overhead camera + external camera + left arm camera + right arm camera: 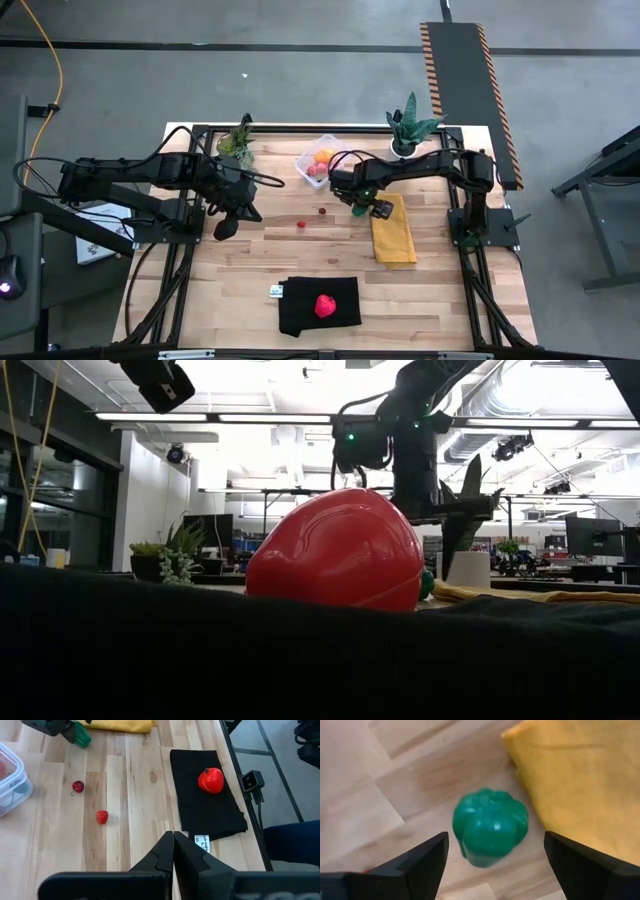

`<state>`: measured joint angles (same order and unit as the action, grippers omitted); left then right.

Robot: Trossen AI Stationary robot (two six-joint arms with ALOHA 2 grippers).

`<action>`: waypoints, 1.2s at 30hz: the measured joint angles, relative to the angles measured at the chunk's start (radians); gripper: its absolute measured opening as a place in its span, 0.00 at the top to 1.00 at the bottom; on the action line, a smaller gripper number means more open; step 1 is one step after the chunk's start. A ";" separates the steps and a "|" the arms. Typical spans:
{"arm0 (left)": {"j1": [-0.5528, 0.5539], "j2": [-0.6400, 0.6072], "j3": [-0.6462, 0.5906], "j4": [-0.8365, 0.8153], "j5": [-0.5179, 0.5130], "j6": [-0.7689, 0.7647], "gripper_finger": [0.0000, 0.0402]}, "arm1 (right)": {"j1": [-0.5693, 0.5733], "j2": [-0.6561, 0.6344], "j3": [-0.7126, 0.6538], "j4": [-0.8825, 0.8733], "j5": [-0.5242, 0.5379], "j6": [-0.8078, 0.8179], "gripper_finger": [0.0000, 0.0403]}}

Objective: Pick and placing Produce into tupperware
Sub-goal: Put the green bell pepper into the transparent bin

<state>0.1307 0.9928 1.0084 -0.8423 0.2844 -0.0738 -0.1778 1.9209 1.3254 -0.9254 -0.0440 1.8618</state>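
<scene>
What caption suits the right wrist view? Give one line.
Right gripper, fingers open, above a green pepper on wood beside the yellow cloth.

overhead, table-level, two wrist close-ups

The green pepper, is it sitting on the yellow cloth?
No, the green pepper sits on the bare wood beside the yellow cloth, between the open fingers of the right tool.
</scene>
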 joint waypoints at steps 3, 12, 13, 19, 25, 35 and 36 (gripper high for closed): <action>0.000 0.000 0.000 0.000 -0.001 0.000 1.00 | -0.017 0.000 0.000 0.009 0.003 -0.012 0.21; 0.000 0.000 0.000 0.001 -0.005 0.002 1.00 | -0.047 0.000 0.000 0.019 -0.012 -0.030 0.21; 0.000 0.000 0.000 0.001 -0.007 0.003 1.00 | -0.047 0.000 0.000 0.018 -0.015 -0.030 0.21; 0.000 0.000 0.000 0.001 -0.007 0.003 1.00 | -0.048 0.006 0.001 0.018 -0.050 -0.037 0.21; 0.000 0.000 0.000 0.001 -0.008 0.003 1.00 | -0.052 0.013 0.001 0.018 -0.070 -0.056 0.21; 0.000 0.000 0.000 0.001 -0.008 0.001 1.00 | -0.054 0.013 0.001 0.019 -0.074 -0.056 0.25; 0.000 0.000 0.000 0.001 -0.008 0.000 1.00 | -0.054 0.013 0.001 0.019 -0.074 -0.056 0.26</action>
<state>0.1307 0.9928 1.0084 -0.8413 0.2764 -0.0742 -0.2314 1.9335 1.3266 -0.9062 -0.1177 1.8061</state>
